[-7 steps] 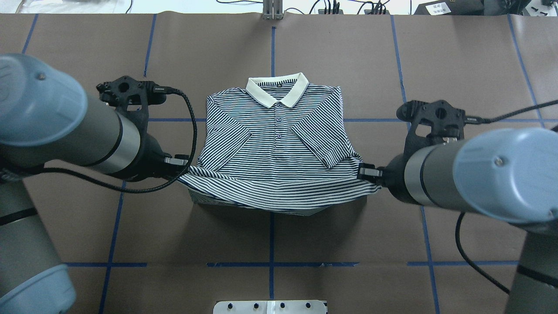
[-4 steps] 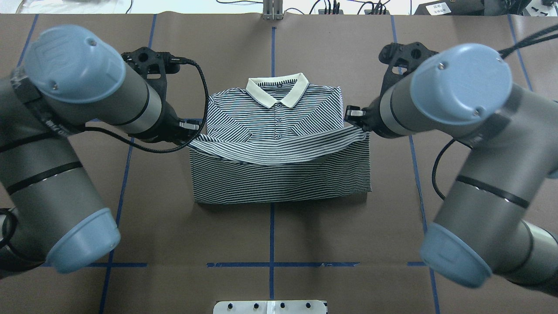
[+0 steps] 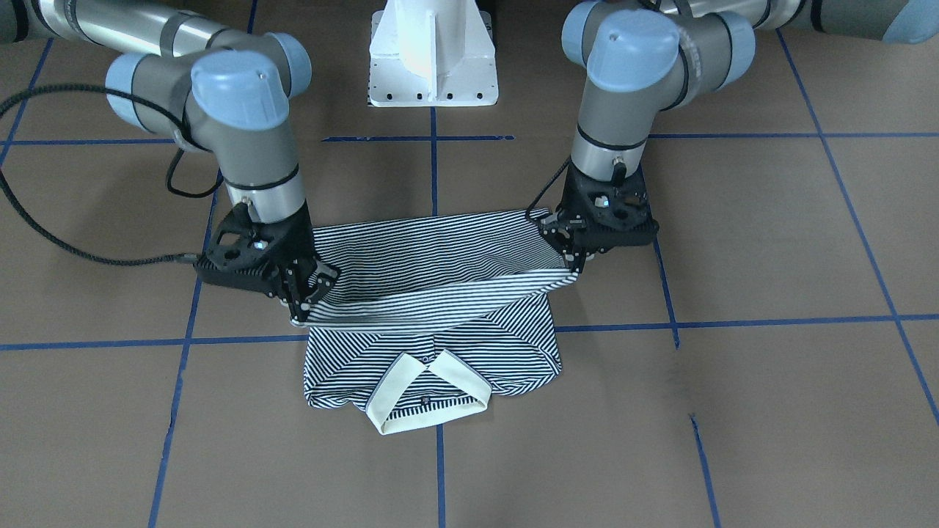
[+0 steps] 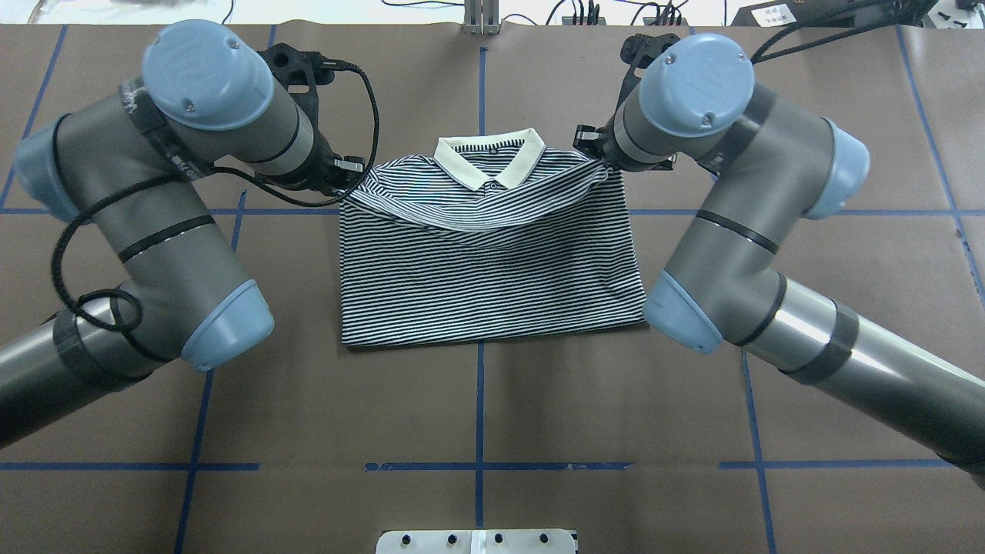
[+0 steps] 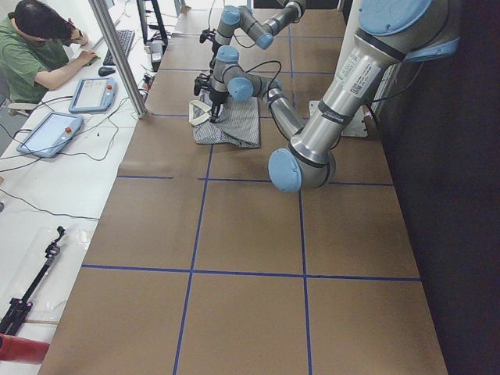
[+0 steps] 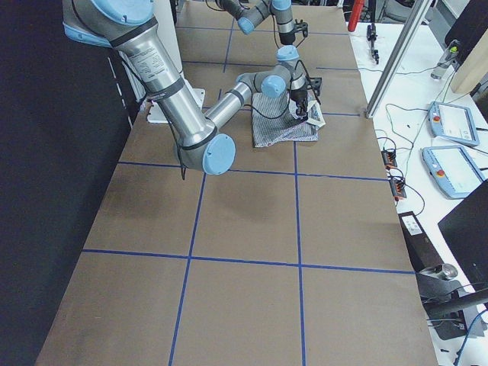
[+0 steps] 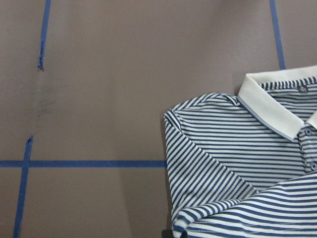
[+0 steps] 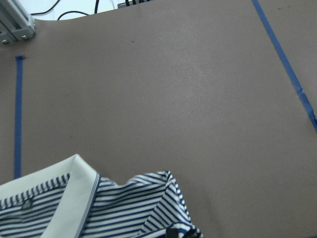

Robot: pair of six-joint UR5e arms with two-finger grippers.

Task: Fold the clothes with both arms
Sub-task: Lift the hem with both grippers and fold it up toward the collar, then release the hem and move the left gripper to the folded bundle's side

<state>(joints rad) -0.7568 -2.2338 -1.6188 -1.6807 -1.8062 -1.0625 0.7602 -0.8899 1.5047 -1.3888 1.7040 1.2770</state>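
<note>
Final fold in hand — black left gripper (image 4: 345, 185) and black right gripper (image 4: 599, 156) each clamp a hem corner of the navy-and-white striped polo shirt (image 4: 492, 269), cream collar (image 4: 490, 158) between them. Next, likely: lower hem, release together.

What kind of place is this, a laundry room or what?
Probably a robotics lab: a left arm and right arm handle a polo shirt on a table gridded with blue tape, while a person sits beside control pendants.
</note>
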